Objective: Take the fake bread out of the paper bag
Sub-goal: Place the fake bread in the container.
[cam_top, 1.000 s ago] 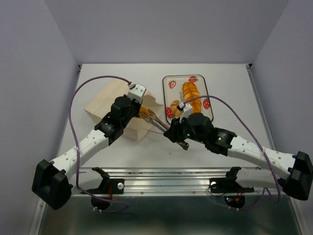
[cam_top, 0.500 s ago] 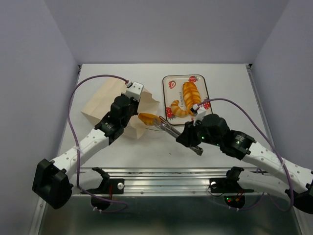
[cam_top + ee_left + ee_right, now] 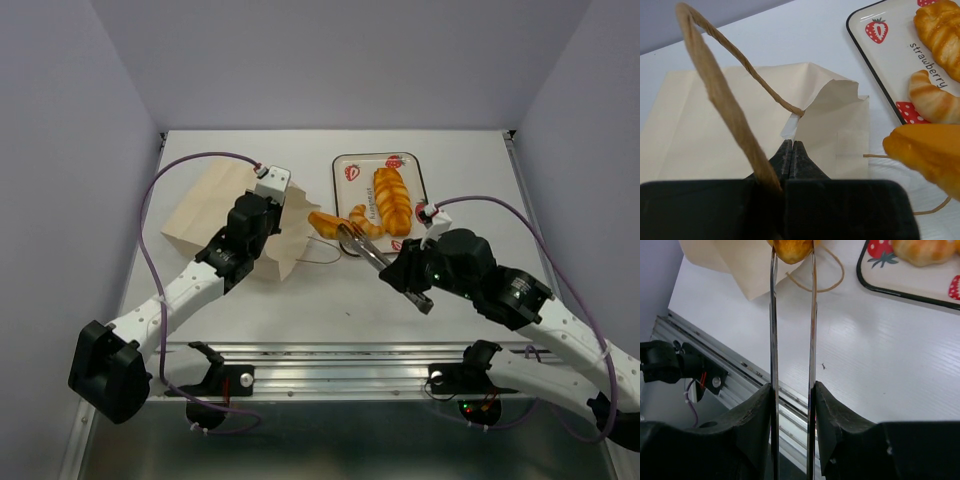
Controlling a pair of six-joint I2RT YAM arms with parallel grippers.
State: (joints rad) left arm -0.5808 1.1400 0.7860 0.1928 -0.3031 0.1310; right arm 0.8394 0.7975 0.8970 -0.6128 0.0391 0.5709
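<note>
While the paper bag (image 3: 215,205), centre left, is pinched by the closed left gripper (image 3: 791,150), a croissant (image 3: 325,220) is held mid-frame in tongs (image 3: 368,252) squeezed by the right gripper (image 3: 792,395); release onto the tray (image 3: 337,166) seems required next.

A white table (image 3: 470,170) with a faint grain fills the middle of the top view. Plain pale lavender surfaces enclose it: a back wall (image 3: 330,60) across the top, a left wall (image 3: 60,150) and a right wall (image 3: 590,100). An aluminium rail (image 3: 340,357) runs along the table's near edge, above a dull grey metal surface (image 3: 330,445) at the bottom of the frame. The light is soft and even.
</note>
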